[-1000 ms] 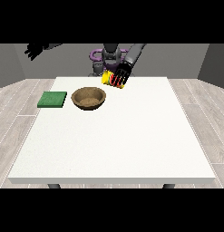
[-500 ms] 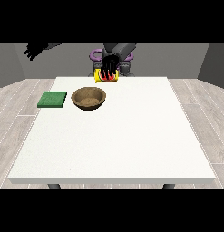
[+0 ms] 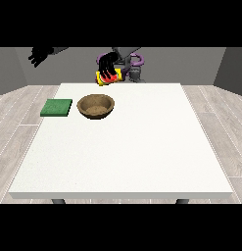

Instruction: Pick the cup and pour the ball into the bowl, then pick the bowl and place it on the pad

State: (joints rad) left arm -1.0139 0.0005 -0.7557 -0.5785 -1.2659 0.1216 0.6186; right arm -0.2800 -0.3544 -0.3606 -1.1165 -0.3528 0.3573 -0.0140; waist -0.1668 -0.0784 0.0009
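One step is under way: my hand at the view's right [image 3: 108, 65] curls its fingers round the cup [image 3: 108, 77], lifted behind the bowl [image 3: 96, 106]; pouring and the pad [image 3: 57, 107] remain.

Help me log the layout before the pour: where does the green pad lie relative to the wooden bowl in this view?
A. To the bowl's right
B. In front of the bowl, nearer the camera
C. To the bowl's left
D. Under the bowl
C: the green pad lies flat on the table, apart from the wooden bowl, on its left in this view.
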